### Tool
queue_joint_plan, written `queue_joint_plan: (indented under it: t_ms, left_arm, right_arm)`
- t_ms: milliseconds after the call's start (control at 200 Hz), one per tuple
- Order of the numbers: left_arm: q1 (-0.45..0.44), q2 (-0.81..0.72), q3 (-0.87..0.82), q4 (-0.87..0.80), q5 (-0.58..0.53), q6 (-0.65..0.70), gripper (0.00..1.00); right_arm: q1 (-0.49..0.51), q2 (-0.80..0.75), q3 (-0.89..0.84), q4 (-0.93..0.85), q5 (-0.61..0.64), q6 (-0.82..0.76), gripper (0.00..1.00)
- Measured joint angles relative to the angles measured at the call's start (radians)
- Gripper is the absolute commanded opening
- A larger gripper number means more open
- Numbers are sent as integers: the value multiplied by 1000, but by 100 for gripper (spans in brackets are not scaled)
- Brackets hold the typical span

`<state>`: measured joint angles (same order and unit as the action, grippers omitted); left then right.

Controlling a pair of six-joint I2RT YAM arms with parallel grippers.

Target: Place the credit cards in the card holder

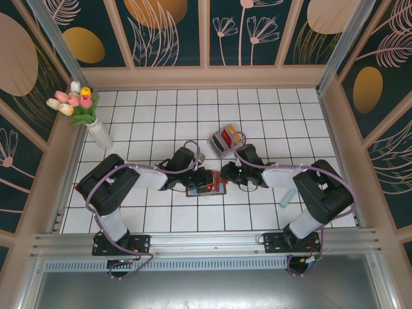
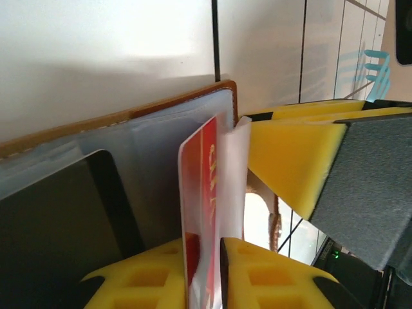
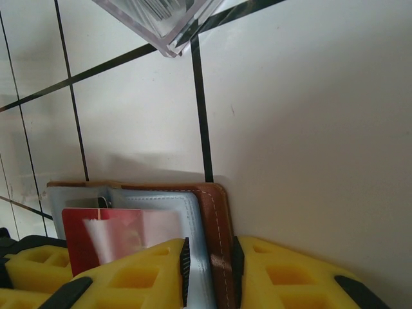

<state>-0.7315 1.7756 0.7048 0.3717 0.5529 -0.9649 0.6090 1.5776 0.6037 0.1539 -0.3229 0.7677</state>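
We see a red card [image 2: 198,193] standing on edge over the open card holder [image 3: 215,212], which lies flat on the tiled table [image 3: 309,129] between the two arms. The left gripper [image 2: 205,254] is slightly open around the card's near end, its yellow pads not pinching it. The card's far edge sits against a clear sleeve [image 2: 154,148], though from this close angle we cannot tell whether it has entered a slot. A black card [image 2: 58,225] lies under the plastic beside it. The right gripper [image 3: 210,261] is part open astride the holder's stitched leather edge.

We judge the card light, stiff and slick, so it wants a firm pinch across its flat faces near one short end, leaving the leading edge free. The holder is soft leather with floppy plastic leaves, likely to slide or fold unless held at its rim. A pale tray [image 1: 215,147] of coloured cards stands just beyond.
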Motion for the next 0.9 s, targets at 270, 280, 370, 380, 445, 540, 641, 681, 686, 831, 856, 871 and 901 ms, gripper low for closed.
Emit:
queue_joint_plan:
  t_ms: [270, 280, 370, 380, 445, 540, 641, 681, 686, 831, 856, 871, 901]
  left_arm:
    - [-8, -45, 16, -93, -70, 41, 34]
    - [-8, -47, 16, -97, -72, 42, 34]
    - [-8, -72, 16, -133, -103, 50, 34]
    - [-8, -74, 16, -138, -106, 51, 34]
    - [-8, -90, 16, -158, -124, 56, 33]
    - [-8, -105, 16, -178, -145, 60, 33]
    - [-8, -111, 16, -194, -155, 66, 34]
    - [-8, -111, 16, -200, -158, 68, 33]
    - [-8, -111, 16, -201, -159, 68, 33]
    - [-8, -125, 16, -223, -166, 76, 22]
    - [-8, -128, 16, -224, -166, 80, 20]
    - [-8, -129, 16, -225, -166, 82, 19]
    - [-8, -132, 16, -227, -166, 83, 16]
  right_arm:
    - [0, 0, 0, 0, 1, 0, 28]
    - [0, 0, 0, 0, 0, 0, 28]
    - [0, 0, 0, 0, 0, 0, 28]
    - [0, 0, 0, 0, 1, 0, 28]
    - [0, 0, 0, 0, 1, 0, 28]
    - [0, 0, 0, 0, 1, 0, 28]
    - [0, 0, 0, 0, 1, 0, 28]
    - [0, 0, 0, 0, 1, 0, 28]
    - [0, 0, 0, 0, 1, 0, 28]
    - [0, 0, 0, 0, 1, 0, 28]
    - [0, 0, 0, 0, 0, 0, 28]
    - [0, 0, 0, 0, 1, 0, 28]
    - [0, 0, 0, 0, 0, 0, 28]
